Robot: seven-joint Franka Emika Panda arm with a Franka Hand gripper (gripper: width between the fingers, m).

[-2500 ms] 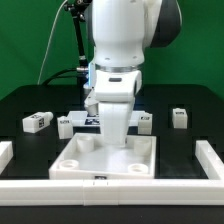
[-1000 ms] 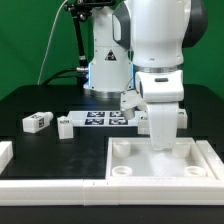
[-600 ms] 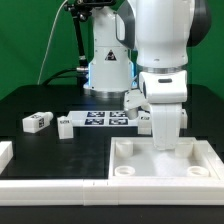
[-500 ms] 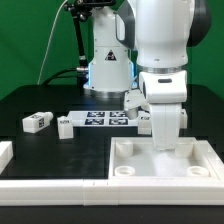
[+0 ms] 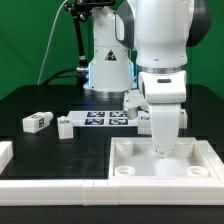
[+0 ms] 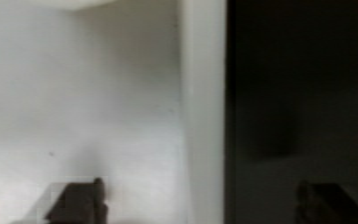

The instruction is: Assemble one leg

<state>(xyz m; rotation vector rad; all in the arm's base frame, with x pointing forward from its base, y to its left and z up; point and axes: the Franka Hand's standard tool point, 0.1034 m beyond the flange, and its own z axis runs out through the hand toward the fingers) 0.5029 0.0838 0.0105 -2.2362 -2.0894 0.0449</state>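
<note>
Tool (image 5: pixel 161 149) vertical, low, jaws apart

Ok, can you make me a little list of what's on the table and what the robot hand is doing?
gripper: open, down at the far wall of the tray, holding nothing
tray: big, white, square, corner sockets empty where visible
first leg: loose on the black table, exterior view's left
second leg: beside the marker board's end
marker board: flat, behind the tray
leg fitted: not yet

Robotics lab: green curtain backdrop (image 5: pixel 35 40), black tabletop (image 5: pixel 30 100), tagged marker board (image 5: pixel 100 119), bench-mounted arm (image 5: pixel 160 50).
</note>
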